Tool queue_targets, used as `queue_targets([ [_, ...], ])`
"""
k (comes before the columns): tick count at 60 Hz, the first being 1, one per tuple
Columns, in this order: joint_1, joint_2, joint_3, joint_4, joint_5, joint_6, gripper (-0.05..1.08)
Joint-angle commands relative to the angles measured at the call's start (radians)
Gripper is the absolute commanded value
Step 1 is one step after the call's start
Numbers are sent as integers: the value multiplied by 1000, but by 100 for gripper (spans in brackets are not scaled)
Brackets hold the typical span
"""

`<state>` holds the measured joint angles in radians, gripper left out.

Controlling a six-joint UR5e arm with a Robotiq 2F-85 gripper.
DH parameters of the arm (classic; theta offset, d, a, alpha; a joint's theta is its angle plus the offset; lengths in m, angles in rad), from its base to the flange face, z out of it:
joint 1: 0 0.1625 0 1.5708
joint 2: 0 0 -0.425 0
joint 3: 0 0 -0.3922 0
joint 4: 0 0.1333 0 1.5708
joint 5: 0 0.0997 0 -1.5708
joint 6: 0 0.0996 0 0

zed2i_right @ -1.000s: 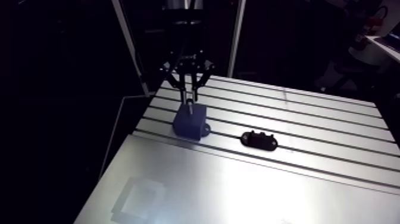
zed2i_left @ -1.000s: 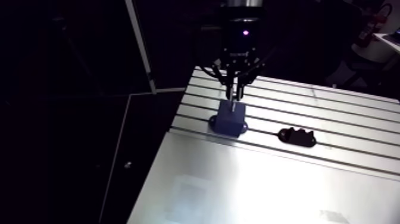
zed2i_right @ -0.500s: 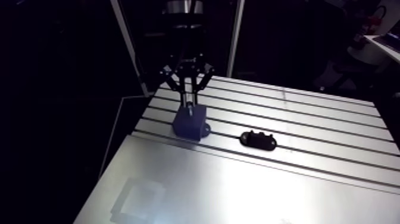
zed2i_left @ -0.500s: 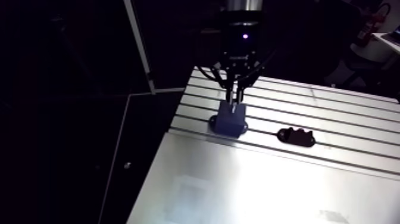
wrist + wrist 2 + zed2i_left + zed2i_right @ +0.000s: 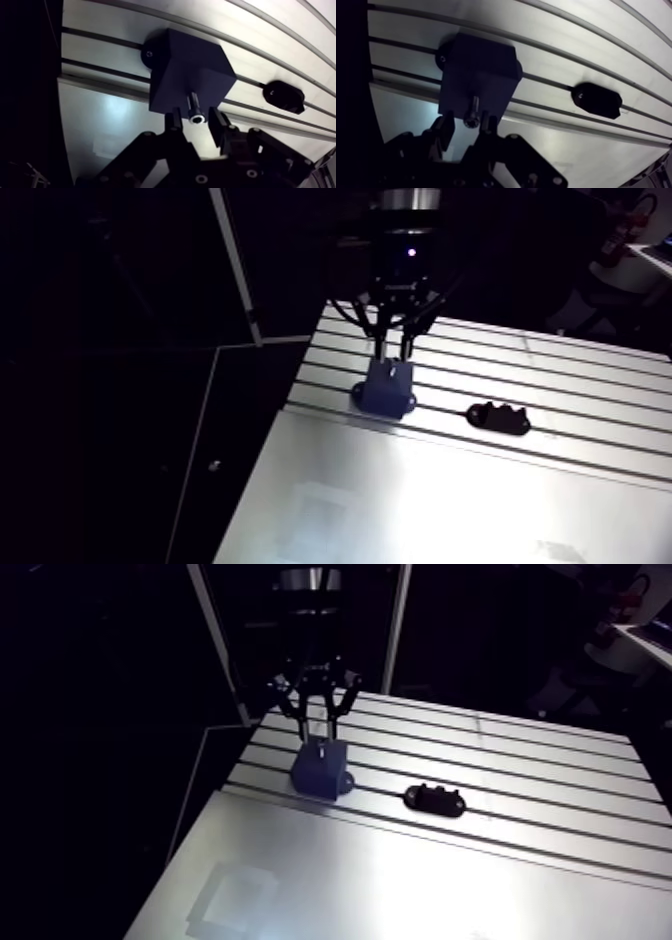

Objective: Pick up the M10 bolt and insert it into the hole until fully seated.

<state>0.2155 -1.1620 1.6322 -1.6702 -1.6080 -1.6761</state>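
Note:
A dark blue block [image 5: 190,70] is fastened on the slotted table [image 5: 100,55]. The M10 bolt [image 5: 194,106] stands upright in the hole in the block's top face, its head and a short length of shank showing above the surface. My gripper [image 5: 195,119] hangs right over the block, open. One finger stands on each side of the bolt head, with a small gap to either side. In the arm view the gripper [image 5: 393,348] sits just above the block [image 5: 387,388], its fingers spread.
A black oblong holder [image 5: 283,96] lies on the table to the block's side, also seen in the arm view as the holder [image 5: 498,418]. A smooth plate [image 5: 420,508] covers the near part of the table. The table's left edge runs close to the block.
The fingers, earlier pinched together on the bolt over the block, have spread apart. The bolt now stands free in the block. The block and holder have not moved.

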Motion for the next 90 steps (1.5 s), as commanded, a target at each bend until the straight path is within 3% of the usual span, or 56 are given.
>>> queue_targets([
  [1,1,-6,5,-7,-2,-1,0],
  [22,-2,-19,3,-5,-2,3,0],
  [33,-15,-55,-27,5,10,14,0],
  [61,-175,-224,-70,66,12,15,0],
  [73,-281,-316,-65,60,28,21,1],
  [90,-289,-323,-68,61,29,23,1],
])
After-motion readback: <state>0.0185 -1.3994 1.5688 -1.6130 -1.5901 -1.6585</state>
